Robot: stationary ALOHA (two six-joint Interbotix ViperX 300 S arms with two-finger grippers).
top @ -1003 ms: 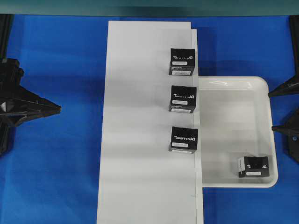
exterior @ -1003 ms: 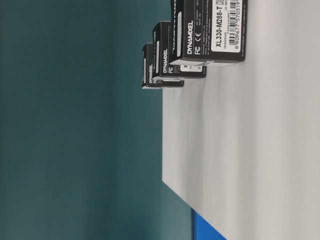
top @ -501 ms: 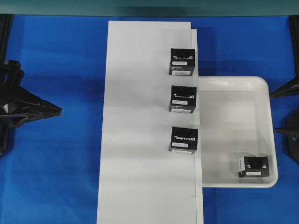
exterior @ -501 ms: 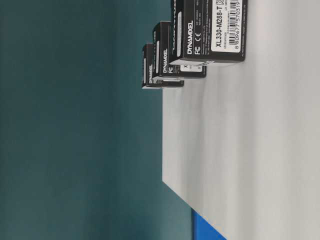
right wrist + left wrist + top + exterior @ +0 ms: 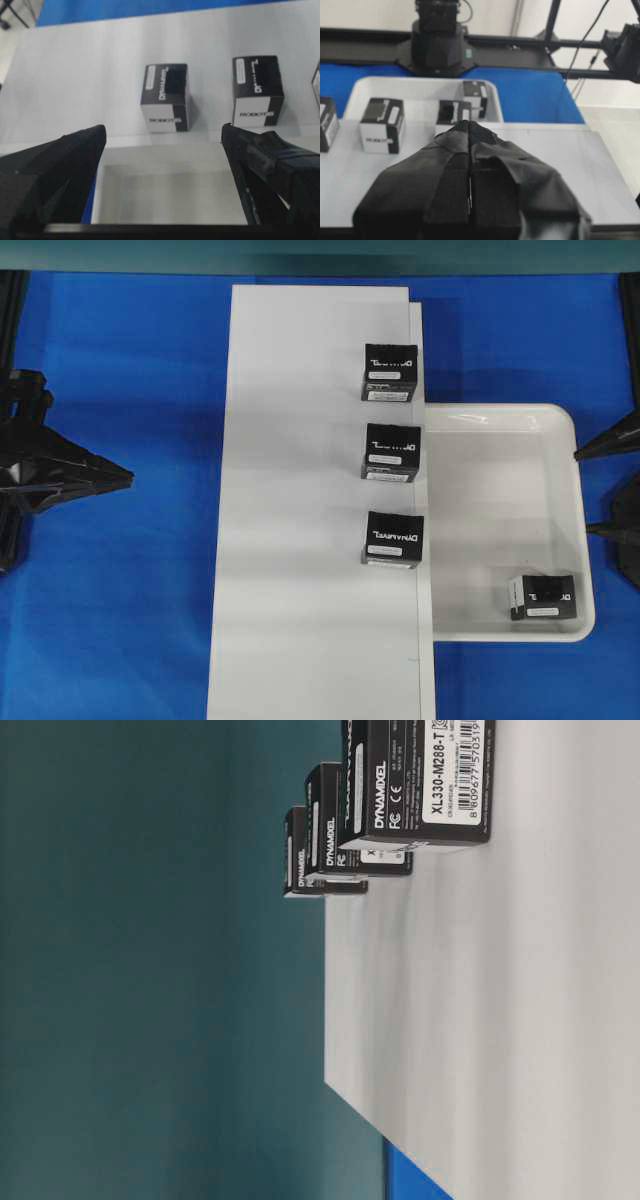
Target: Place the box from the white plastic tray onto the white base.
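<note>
One black DYNAMIXEL box [image 5: 543, 597] lies in the near right corner of the white plastic tray [image 5: 500, 500]; the left wrist view shows this box [image 5: 475, 96] inside the tray [image 5: 415, 86]. The white base [image 5: 300, 500] lies left of the tray and carries three like boxes along its right edge [image 5: 389, 371] [image 5: 391, 451] [image 5: 393, 538]. My left gripper [image 5: 128, 477] is shut and empty, over the blue mat left of the base. My right gripper [image 5: 585, 492] is open and empty at the tray's right rim, above and behind the box. The right wrist view shows wide jaws [image 5: 163, 131] over the tray floor [image 5: 175, 195].
Blue mat [image 5: 130, 620] surrounds the base and tray. The table-level view shows the three boxes [image 5: 420, 780] in a row on the base [image 5: 500, 1020] before a teal wall. My right arm's black base and rail stand behind the tray.
My right gripper has drifted slightly down the overhead view. My left gripper shifted a little. The boxes have not moved.
</note>
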